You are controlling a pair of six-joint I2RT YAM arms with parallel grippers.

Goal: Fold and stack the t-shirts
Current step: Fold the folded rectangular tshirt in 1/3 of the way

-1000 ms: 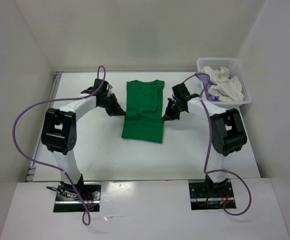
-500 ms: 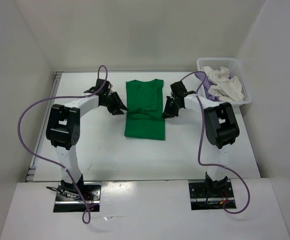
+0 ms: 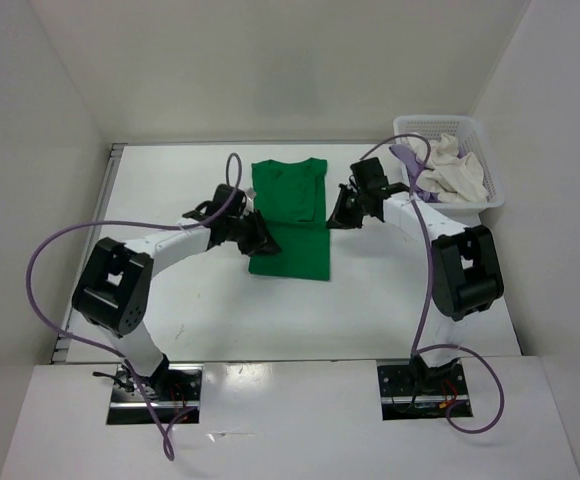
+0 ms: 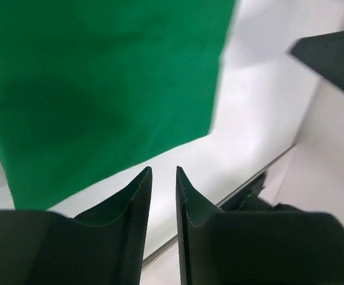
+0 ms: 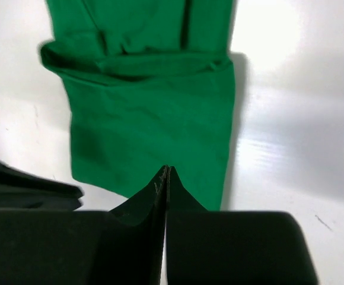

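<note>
A bright green t-shirt (image 3: 290,215) lies flat in the middle of the table, folded into a long strip with its sleeves turned in. My left gripper (image 3: 263,243) is over the shirt's lower part; in the left wrist view its jaws (image 4: 161,173) stand slightly open with nothing between them, and the green cloth (image 4: 101,89) lies beyond. My right gripper (image 3: 336,220) is at the shirt's right edge. In the right wrist view its jaws (image 5: 166,170) are shut and empty, above the green shirt (image 5: 148,119). A white t-shirt (image 3: 452,175) and a lavender one (image 3: 407,157) lie in the basket.
The white lattice basket (image 3: 440,121) stands at the back right corner, close to the right arm's elbow. White walls enclose the table on three sides. Purple cables loop from both arms. The left arm shows as a dark shape (image 5: 24,187) in the right wrist view.
My left gripper has moved toward me and to the right, over the shirt's lower part. The right gripper has shifted slightly farther back. The shirt's lower part lies flatter.
</note>
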